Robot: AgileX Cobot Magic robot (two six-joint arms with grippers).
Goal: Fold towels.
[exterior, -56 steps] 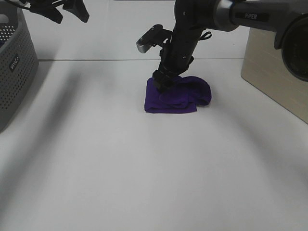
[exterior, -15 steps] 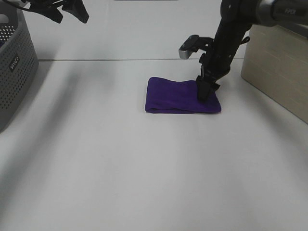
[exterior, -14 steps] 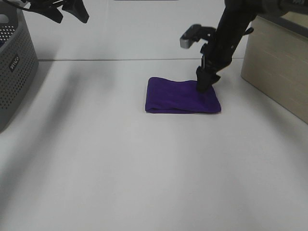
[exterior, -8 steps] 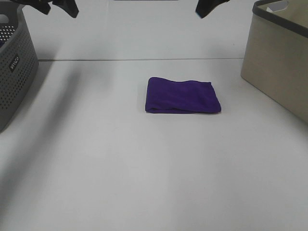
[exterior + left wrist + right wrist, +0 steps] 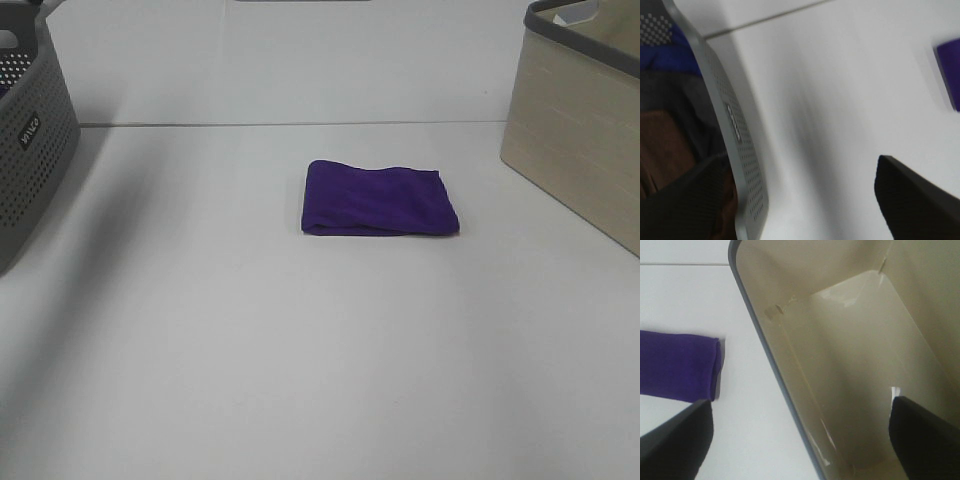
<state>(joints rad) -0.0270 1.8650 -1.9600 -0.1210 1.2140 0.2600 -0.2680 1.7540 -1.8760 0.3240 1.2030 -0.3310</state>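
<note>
Purple plush towel [image 5: 380, 199], folded to a flat rectangle, lies mid-table toward the far edge, its long axis running left to right. Both grippers hang spread-fingered and empty: the right gripper [image 5: 800, 435] over the beige bin [image 5: 850, 365] looks nearer than the left gripper [image 5: 800, 195] by the grey perforated basket [image 5: 735, 145].

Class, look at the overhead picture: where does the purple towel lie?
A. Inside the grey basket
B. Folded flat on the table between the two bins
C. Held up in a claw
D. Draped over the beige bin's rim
B: the towel lies folded flat on the table, apart from the grey basket and the beige bin.
</note>
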